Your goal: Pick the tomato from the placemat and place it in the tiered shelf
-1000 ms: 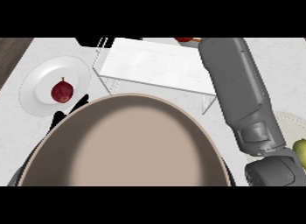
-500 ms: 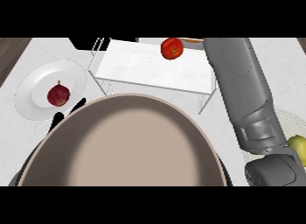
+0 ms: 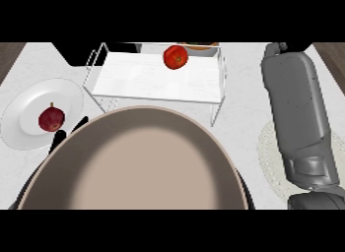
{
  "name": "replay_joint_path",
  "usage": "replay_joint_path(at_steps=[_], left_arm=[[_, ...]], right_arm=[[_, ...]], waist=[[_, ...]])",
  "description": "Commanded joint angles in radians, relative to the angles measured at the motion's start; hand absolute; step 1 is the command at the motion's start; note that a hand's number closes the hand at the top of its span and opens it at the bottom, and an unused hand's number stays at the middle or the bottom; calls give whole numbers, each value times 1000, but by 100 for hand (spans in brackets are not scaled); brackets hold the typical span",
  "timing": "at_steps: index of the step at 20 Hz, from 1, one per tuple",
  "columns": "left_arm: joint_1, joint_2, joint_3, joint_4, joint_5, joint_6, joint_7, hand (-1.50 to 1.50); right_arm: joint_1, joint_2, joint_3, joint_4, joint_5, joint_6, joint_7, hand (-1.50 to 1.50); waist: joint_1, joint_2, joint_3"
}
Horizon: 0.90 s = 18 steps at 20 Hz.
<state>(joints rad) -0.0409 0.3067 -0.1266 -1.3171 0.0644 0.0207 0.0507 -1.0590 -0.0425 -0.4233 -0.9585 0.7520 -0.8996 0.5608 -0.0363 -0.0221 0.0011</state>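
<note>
Single head view — steeply downward

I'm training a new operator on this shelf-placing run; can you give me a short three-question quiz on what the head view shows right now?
1. True or false: the round red tomato lies on the pale woven placemat.
2. Which thing sits on the round white plate? A) a yellow lemon B) a dark red fruit with a stem C) a green pepper
3. Fill in: the tomato shows over the top tier of the white wire-framed tiered ____.

Key:
1. False; it shows at the shelf's top, far from the placemat at the right.
2. B, the dark red fruit.
3. shelf

The left hand's black fingers can be seen at the big bowl's left edge; of the right arm, only the grey forearm shows.
</note>
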Motion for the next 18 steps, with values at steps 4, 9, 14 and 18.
replay_joint_path(at_steps=[4, 9, 14, 18], left_arm=[[47, -7, 8, -18, -2, 11, -9, 0], [85, -11, -2, -30, -20, 8, -50, 0], [117, 5, 11, -60, -4, -30, -69, 0], [40, -81, -41, -52, -56, 23, -5, 0]], right_arm=[[299, -29, 64, -414, 7, 186, 95, -150], [563, -55, 100, -776, -70, 359, 133, -150], [781, -96, 112, -1110, -136, 529, 217, -150], [943, -94, 77, -1162, -206, 553, 161, -150]], waist=[[-47, -12, -2], [-26, 0, -1], [2, 10, -2], [21, 19, -1]])
